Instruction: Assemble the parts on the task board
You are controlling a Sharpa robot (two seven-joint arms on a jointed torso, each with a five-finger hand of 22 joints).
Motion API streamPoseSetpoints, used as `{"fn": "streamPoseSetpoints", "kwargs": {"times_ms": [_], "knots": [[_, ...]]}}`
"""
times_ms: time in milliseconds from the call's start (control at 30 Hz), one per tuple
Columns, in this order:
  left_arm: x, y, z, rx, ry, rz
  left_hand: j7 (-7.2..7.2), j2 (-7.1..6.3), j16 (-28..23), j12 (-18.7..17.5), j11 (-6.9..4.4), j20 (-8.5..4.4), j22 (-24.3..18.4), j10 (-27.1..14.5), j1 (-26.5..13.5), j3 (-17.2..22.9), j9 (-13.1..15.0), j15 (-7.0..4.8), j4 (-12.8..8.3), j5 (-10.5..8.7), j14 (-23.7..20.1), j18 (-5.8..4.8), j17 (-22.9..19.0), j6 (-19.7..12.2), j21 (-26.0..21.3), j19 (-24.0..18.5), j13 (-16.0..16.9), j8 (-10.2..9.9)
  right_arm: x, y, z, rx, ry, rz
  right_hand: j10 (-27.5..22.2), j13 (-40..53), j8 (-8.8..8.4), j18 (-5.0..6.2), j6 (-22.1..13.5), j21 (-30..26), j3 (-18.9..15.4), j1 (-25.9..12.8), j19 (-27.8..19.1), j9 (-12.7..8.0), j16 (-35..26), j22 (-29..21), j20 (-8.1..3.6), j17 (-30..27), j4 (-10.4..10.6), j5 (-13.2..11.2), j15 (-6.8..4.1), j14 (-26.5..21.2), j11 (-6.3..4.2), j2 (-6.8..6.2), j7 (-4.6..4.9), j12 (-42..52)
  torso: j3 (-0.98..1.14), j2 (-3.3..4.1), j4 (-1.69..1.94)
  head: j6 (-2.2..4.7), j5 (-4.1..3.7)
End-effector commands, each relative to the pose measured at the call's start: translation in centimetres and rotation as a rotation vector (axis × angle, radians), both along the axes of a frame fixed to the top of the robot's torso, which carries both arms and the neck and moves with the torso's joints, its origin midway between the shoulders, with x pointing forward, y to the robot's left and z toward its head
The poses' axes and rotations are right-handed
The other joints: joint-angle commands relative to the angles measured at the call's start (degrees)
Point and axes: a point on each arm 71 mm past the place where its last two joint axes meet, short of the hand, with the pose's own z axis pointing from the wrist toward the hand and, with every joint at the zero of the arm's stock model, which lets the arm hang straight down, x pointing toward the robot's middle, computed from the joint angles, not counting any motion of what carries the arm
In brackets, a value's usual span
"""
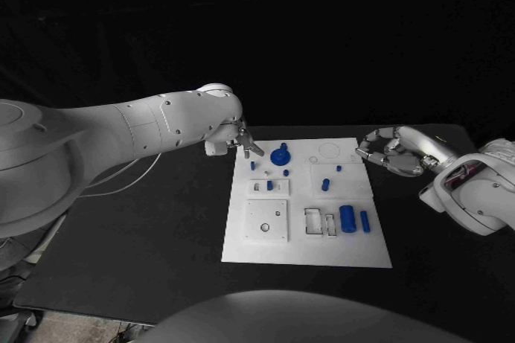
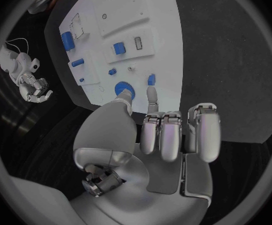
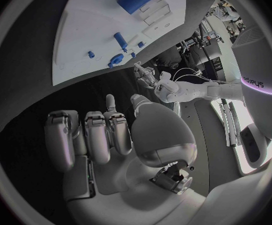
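The white task board (image 1: 306, 242) lies in the middle of the black table. On it are a round blue part (image 1: 281, 156) near the far edge, small blue pegs (image 1: 325, 184) in the middle, and two blue cylinders (image 1: 347, 216) at the near right. My left hand (image 1: 242, 140) hovers over the board's far left corner, holding nothing. In the left wrist view this hand (image 2: 167, 135) has a finger and thumb stretched toward the round blue part (image 2: 125, 91), the others bent in. My right hand (image 1: 391, 153) hangs just off the board's far right edge, fingers bent and empty.
Bare black table (image 1: 140, 231) surrounds the board on all sides. Thin pale cables (image 1: 118, 175) trail under my left arm at the table's left. The right wrist view shows the board (image 3: 86, 35) ahead of the right hand (image 3: 111, 135), with my left hand (image 3: 145, 75) beyond it.
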Motion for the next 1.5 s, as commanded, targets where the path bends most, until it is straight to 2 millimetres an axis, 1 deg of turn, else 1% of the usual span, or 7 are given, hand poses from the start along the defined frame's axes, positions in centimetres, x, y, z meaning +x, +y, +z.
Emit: {"fn": "streamPoseSetpoints", "kwargs": {"times_ms": [33, 367, 500, 633, 667, 833, 1500], "knots": [[0.4, -0.5, -0.2, -0.026, -0.041, -0.028, 0.13, 0.09, 0.14, -0.2, -0.36, -0.21, 11.74, 5.86, 0.61, -0.25, 0.1, -0.16, -0.06, 0.31, 6.02, -1.06, 15.1, -0.31, 0.09, 1.7, 15.08, -0.04, 0.0, 0.1, -0.1, -0.006, 0.01, 0.012, 6.11, 15.09, -0.27, 0.59, 0.02, -0.28, -0.37, -0.18, 1.86, -0.05, 0.2, 13.23, 0.33, 15.05, 0.05, 0.1, 0.29, 6.08, 0.32, 0.07, 0.43, 0.22, -0.03, -0.01, -0.01, 0.0, -0.08], [0.2, -0.6, -1.7, 0.006, -0.043, -0.046, 0.14, 0.15, 0.14, -0.2, -0.31, -0.17, 11.7, 5.86, 1.37, -0.3, 0.24, -0.11, -0.17, 0.62, 6.02, -1.03, 15.1, -0.35, -0.04, 1.59, 15.08, -0.02, -0.1, 0.1, -0.1, -0.007, 0.012, 0.012, 6.11, 15.09, -0.27, 0.58, 0.02, -0.27, -0.38, -0.16, 1.88, -0.07, 0.2, 13.23, 0.33, 15.05, 0.03, 0.14, 0.29, 6.08, 0.32, 0.1, 0.42, 0.22, -0.06, 0.08, 0.0, 0.0, -0.38], [0.4, -0.3, -1.8, 0.02, -0.062, -0.04, 0.03, 0.15, 0.14, -0.2, -0.36, -0.15, 11.77, 5.86, 1.85, -0.54, 0.88, -0.11, -0.11, 0.71, 6.02, -1.04, 15.1, 0.1, 0.0, 1.62, 15.08, 0.62, -0.1, 0.0, -0.1, -0.007, 0.012, 0.011, 6.11, 15.09, -0.27, 0.58, 0.02, -0.27, -0.38, -0.16, 1.88, -0.07, 0.2, 13.23, 0.33, 15.05, 0.03, 0.14, 0.29, 6.08, 0.32, 0.1, 0.42, 0.22, -0.01, 0.02, 0.02, 0.0, -0.39], [0.5, 0.0, -1.8, 0.029, -0.084, -0.031, -0.31, 0.31, 0.14, -0.2, -0.62, -0.3, 11.91, 5.86, 2.48, -1.4, 4.09, -0.3, 0.0, 0.98, 6.02, -1.06, 15.1, -0.14, 0.03, 1.69, 15.08, 3.08, -0.2, 0.0, -0.1, -0.007, 0.012, 0.011, 6.11, 15.09, -0.27, 0.58, 0.02, -0.27, -0.38, -0.16, 1.88, -0.07, 0.2, 13.23, 0.33, 15.05, 0.03, 0.14, 0.29, 6.08, 0.32, 0.1, 0.42, 0.22, 0.01, 0.01, 0.02, 0.0, -0.39], [0.5, 0.1, -1.8, 0.031, -0.089, -0.029, -0.4, 0.55, 0.14, -0.2, -0.89, -0.43, 12.01, 5.86, 2.62, -2.03, 6.7, -0.4, 0.05, 1.03, 6.02, -1.08, 15.1, -0.85, 0.07, 1.75, 15.08, 4.82, -0.2, 0.0, -0.1, -0.006, 0.012, 0.011, 6.11, 15.09, -0.27, 0.58, 0.02, -0.27, -0.38, -0.16, 1.88, -0.07, 0.2, 13.23, 0.33, 15.05, 0.03, 0.14, 0.29, 6.08, 0.32, 0.1, 0.42, 0.22, -0.01, 0.02, 0.04, 0.0, -0.42], [0.6, 0.2, -1.8, 0.036, -0.092, -0.027, -0.73, 0.89, 0.14, -0.2, -0.98, -0.6, 12.08, 5.86, 2.88, -2.92, 10.65, -0.62, 0.03, 0.99, 6.02, -1.07, 15.1, -1.7, -0.03, 1.74, 15.08, 7.42, -0.2, -0.1, -0.2, -0.007, 0.013, 0.01, 6.11, 15.09, -0.27, 0.58, 0.02, -0.27, -0.38, -0.16, 1.88, -0.07, 0.2, 13.23, 0.33, 15.05, 0.03, 0.14, 0.29, 6.08, 0.32, 0.1, 0.42, 0.22, 0.0, -0.04, 0.03, 0.0, -0.29], [0.2, 0.2, -2.7, 0.036, -0.048, -0.028, -0.56, 1.41, 0.14, -0.2, -0.89, -0.6, 11.97, 5.86, 2.73, -3.3, 11.63, -0.58, 0.1, 0.99, 6.02, -0.98, 15.1, -3.08, -0.36, 1.51, 15.08, 7.21, -0.2, -0.1, -0.3, -0.008, 0.017, 0.008, 6.11, 15.09, -0.26, 0.59, 0.04, -0.28, -0.4, -0.11, 1.87, -0.13, 0.2, 13.23, 0.34, 15.05, -0.03, 0.2, 0.3, 6.08, 0.32, 0.14, 0.42, 0.22, 0.0, 0.0, -0.01, 0.0, -0.33]]}}
